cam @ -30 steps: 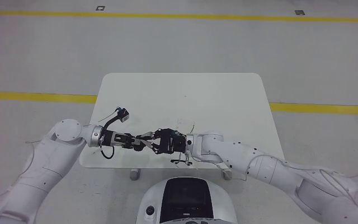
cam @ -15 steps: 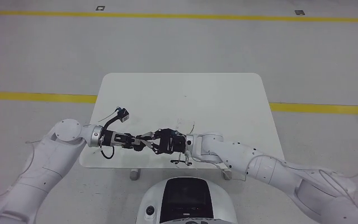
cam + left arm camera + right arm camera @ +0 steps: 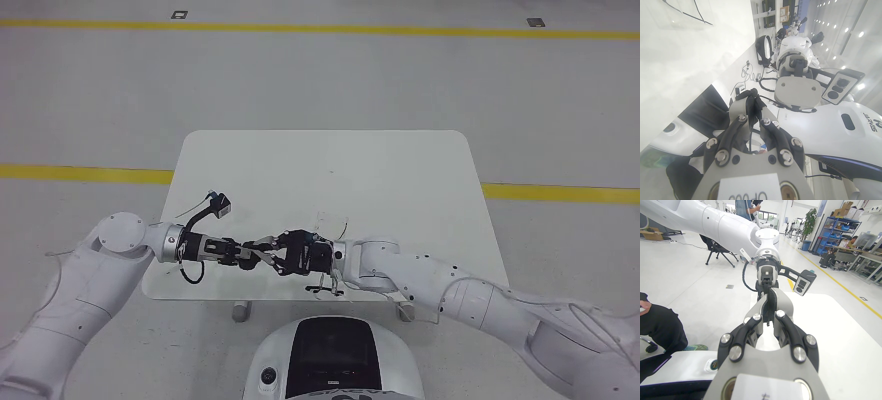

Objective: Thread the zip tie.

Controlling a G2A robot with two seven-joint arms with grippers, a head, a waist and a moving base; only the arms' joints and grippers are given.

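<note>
Left arm: the left gripper (image 3: pixel 254 248) hangs above the near-left part of the table (image 3: pixel 400 170). Its position matches both earlier top-view frames. In the left wrist view its fingers (image 3: pixel 742 118) are drawn together on a dark strip, judged to be one end of the zip tie (image 3: pixel 770 295).

Centre: the zip tie is off the table, spanning the short gap between the two grippers. The ridged strap runs straight from one to the other.

Right arm: the right gripper (image 3: pixel 283 253) is clamped on the strap, with its fingers (image 3: pixel 784 303) pressed against both sides. Compared with the earlier frames, this gripper and its forearm have not moved sideways, so the gap to the left gripper is unchanged.

Meaning for the task: the right arm is holding the strap near the end held by the left arm. Whether the tip has entered the head cannot be seen.

Spare ties (image 3: pixel 330 215) lie on the table behind, unmoved.
</note>
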